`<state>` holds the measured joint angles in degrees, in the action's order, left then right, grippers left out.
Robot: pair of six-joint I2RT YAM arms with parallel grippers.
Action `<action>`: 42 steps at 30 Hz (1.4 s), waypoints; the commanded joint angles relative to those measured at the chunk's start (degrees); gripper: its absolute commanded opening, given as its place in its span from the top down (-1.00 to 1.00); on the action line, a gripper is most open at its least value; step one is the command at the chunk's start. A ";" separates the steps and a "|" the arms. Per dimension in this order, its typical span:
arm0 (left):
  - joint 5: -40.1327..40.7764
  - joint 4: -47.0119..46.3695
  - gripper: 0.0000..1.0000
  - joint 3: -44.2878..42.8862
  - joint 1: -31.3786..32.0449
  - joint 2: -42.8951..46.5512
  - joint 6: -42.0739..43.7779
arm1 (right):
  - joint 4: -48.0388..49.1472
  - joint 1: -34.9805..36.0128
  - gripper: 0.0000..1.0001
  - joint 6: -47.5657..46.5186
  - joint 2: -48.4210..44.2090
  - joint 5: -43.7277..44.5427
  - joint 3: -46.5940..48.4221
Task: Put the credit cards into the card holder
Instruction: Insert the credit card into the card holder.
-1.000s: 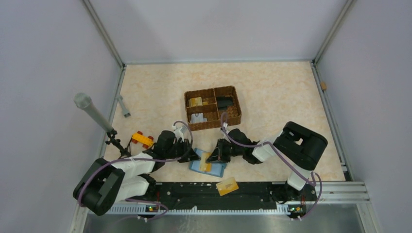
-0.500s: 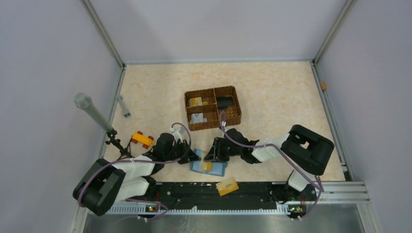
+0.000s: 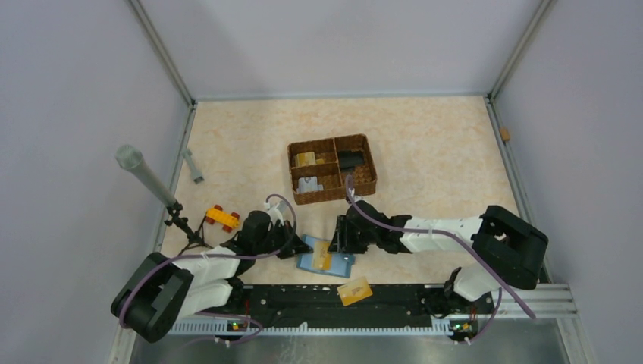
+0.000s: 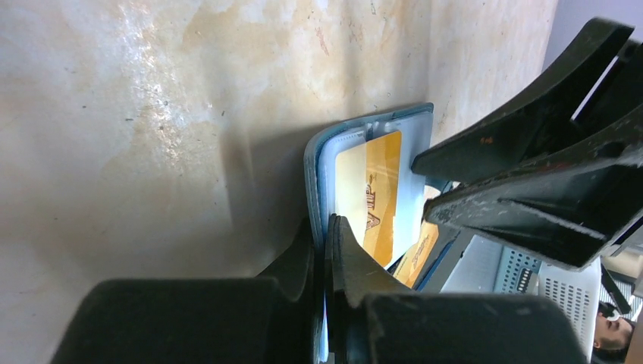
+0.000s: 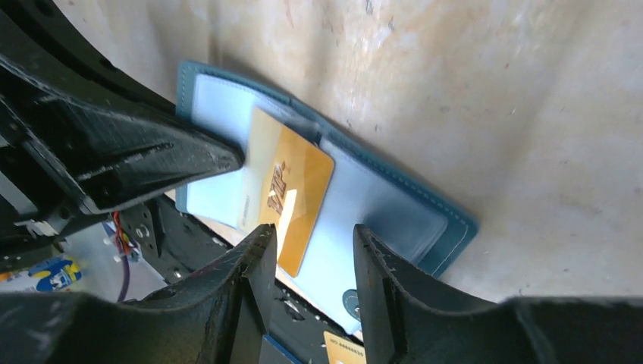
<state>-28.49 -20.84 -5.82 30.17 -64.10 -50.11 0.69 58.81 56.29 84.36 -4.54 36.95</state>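
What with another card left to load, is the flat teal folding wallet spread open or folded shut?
Spread open: the teal wallet shows its pale-blue inside, face up, a gold card across its middle.

bench [image 3: 425,144]: beige marbled top | card holder [image 3: 340,264]: open, between left end effector [image 3: 297,244] and right end effector [image 3: 339,236] | wicker basket [image 3: 330,196]: just beyond right end effector | yellow-red toy block [image 3: 221,218]: left of left end effector | small grey piece [image 3: 193,166]: well beyond-left of it

Robot lab, panelled test table [image 3: 432,144] (aluminium struts [image 3: 161,54])
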 commanded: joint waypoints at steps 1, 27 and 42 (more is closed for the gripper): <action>1.79 2.89 1.00 1.76 0.40 0.61 0.29 | -0.28 2.33 0.17 2.33 0.58 -0.79 1.09; 1.63 5.07 0.47 1.82 0.36 3.55 -0.30 | 21.76 3.41 0.52 3.69 14.03 -6.18 4.58; 25.47 22.31 -0.01 -4.11 -0.21 12.81 -6.37 | -10.06 1.68 -0.10 -10.17 -9.40 -1.89 4.79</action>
<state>-14.02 -8.86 -6.92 30.46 -53.74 -56.47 3.25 61.36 52.01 80.55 -8.54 39.57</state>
